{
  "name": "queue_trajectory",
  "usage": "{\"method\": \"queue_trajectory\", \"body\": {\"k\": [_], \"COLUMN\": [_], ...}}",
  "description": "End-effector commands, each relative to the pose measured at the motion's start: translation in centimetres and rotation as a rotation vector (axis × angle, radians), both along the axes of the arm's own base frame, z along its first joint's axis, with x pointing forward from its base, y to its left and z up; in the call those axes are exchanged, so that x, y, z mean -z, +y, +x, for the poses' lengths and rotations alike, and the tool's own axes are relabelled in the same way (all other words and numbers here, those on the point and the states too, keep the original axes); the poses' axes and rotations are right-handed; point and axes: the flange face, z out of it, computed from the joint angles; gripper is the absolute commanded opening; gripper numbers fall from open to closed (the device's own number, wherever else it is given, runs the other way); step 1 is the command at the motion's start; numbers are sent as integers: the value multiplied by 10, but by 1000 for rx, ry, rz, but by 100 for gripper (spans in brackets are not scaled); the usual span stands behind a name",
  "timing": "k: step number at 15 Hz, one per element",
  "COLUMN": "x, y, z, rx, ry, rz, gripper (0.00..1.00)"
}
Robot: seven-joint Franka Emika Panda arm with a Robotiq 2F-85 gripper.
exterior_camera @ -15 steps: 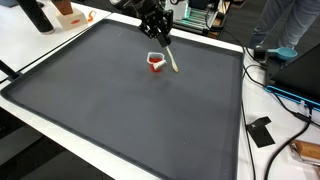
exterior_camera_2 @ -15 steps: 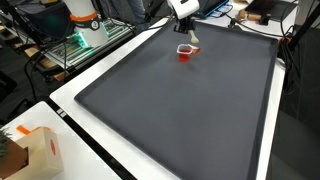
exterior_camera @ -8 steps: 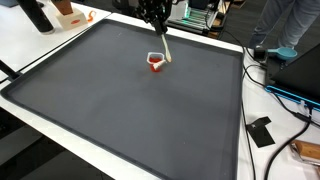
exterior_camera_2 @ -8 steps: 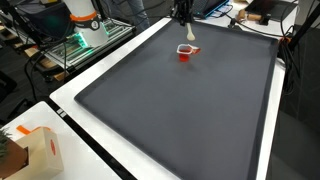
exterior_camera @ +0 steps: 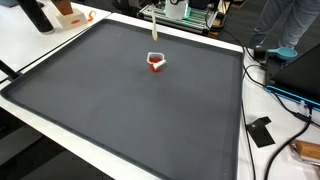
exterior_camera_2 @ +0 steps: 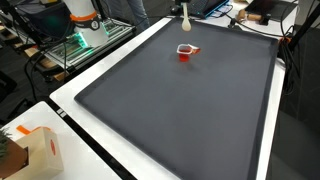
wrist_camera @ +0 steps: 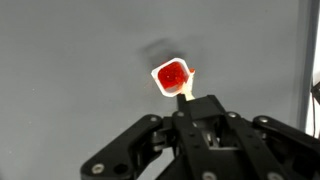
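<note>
In an exterior view an orange-and-white box (exterior_camera: 68, 14) sits at the upper left, off the dark mat (exterior_camera: 100, 110); the red cup (exterior_camera: 155, 62) stands alone on the mat, upper middle; right of the mat lie cables (exterior_camera: 285, 92); a person (exterior_camera: 290, 25) is cut off at the upper right. The pale stick (exterior_camera: 153, 25) hangs above the cup, apart from it, its top cut by the frame edge; in the wrist view the gripper (wrist_camera: 195, 110) is clamped on it, fingertips hard to make out. A second ago the gripper showed in both exterior views, stick at the cup; it has risen out of them.
</note>
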Motion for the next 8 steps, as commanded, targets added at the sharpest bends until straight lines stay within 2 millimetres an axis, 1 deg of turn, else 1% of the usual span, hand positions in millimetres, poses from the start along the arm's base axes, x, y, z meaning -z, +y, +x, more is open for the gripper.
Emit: {"method": "queue_trajectory", "body": {"k": [1,2,3,4,8], "x": [-21,-25,-18,-22,-19], "y": [4,5,3,4,3], "z": [-6,-6,-2,-2,-1], "rx": [26,27,14,14,14], "ry": [20,22,8,4,8], "rz": [-76,-87,-49,-50,-50], "gripper": [6,6,6,24,24]}}
